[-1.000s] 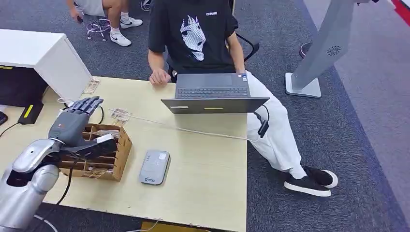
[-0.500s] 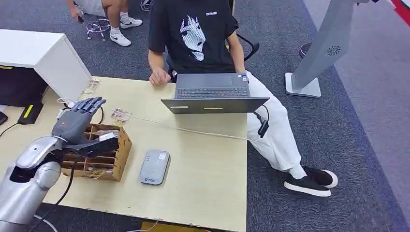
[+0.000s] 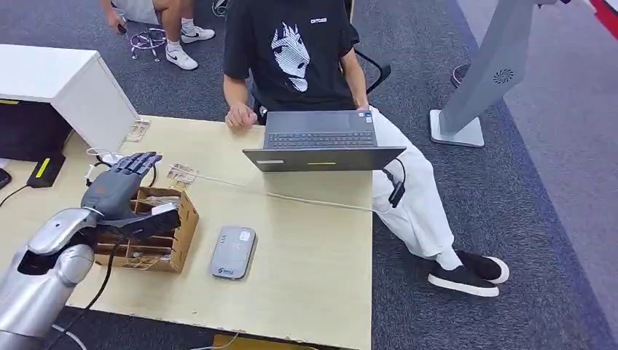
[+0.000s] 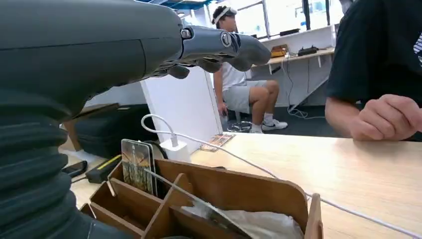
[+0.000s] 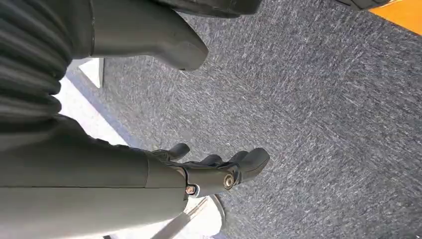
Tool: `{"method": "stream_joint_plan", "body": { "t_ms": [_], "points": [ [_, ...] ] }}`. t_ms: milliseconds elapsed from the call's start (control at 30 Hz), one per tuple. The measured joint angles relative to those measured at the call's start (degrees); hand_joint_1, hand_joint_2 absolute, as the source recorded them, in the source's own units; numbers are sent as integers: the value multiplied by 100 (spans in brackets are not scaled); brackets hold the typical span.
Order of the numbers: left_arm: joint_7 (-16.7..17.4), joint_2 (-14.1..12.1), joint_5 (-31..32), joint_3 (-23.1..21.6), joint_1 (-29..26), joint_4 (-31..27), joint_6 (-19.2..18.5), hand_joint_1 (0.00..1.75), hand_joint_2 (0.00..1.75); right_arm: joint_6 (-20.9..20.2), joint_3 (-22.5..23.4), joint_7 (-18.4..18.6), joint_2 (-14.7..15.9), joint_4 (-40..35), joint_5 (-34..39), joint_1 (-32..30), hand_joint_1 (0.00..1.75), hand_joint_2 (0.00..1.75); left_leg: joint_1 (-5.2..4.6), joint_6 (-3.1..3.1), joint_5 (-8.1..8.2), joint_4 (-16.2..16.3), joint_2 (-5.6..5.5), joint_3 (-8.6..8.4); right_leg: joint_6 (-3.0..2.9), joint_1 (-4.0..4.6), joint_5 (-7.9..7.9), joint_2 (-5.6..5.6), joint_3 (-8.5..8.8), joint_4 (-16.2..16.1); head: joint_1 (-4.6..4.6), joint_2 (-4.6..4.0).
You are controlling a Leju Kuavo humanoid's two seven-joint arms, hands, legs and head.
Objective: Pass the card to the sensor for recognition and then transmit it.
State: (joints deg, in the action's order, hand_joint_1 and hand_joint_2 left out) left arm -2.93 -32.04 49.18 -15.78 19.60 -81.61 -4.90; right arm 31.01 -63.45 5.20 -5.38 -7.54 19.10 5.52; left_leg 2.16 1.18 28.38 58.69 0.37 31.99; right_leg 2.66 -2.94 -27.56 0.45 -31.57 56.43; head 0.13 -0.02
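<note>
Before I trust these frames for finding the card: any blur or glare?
Head view: sharp, evenly lit. Left wrist view: windows behind blown out, left hand close and soft, card in the box visible. Right wrist view: carpet streaked with blur.

The person's black T-shirt (image 3: 295, 55) carries a small white word high on the chest, too small to read, above a white printed face graphic. The grey sensor (image 3: 233, 251), lying on the table just right of the wooden box, has a small blue mark near its lower end; no letters can be made out. A card (image 4: 137, 166) standing in the wooden box (image 4: 224, 199) under the fingers shows a picture, no legible text.
</note>
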Motion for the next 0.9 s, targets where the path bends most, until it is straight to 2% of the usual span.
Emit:
{"method": "stream_joint_plan", "body": {
  "t_ms": [600, 633, 667, 700, 900],
  "points": [
    [4, -17, -35, -81, 25, 116, 0, 2, 175, 22, 0, -2, -13, 0, 9, 13, 0, 175, 0, 0, 0, 0, 0, 0, 0, 0, 0, 0, 0, 0, 0, 0],
    [4, -17, -33, -81, 25, 120, 0, 10, 175, 24, 0, -2, -13, 0, 9, 13, 0, 175, 0, 0, 0, 0, 0, 0, 0, 0, 0, 0, 0, 0, 0, 0],
    [4, -17, -33, -81, 26, 122, 0, 33, 175, 24, 0, -2, -13, 0, 11, 13, 0, 175, 0, 0, 0, 0, 0, 0, 0, 0, 0, 0, 0, 0, 0, 0],
    [9, -17, -33, -81, 28, 127, -2, 175, 175, 24, 0, -4, -13, 0, 11, 13, 0, 175, 0, 0, 0, 0, 0, 0, 0, 0, 0, 0, 0, 0, 0, 0],
    [55, -37, 24, -81, 37, 173, 77, 175, 175, 24, 0, -48, -15, 0, 77, 14, 0, 175, 0, 0, 0, 0, 0, 1, 0, 0, 0, 0, 1, 0, 0, 0]
  ]
}}
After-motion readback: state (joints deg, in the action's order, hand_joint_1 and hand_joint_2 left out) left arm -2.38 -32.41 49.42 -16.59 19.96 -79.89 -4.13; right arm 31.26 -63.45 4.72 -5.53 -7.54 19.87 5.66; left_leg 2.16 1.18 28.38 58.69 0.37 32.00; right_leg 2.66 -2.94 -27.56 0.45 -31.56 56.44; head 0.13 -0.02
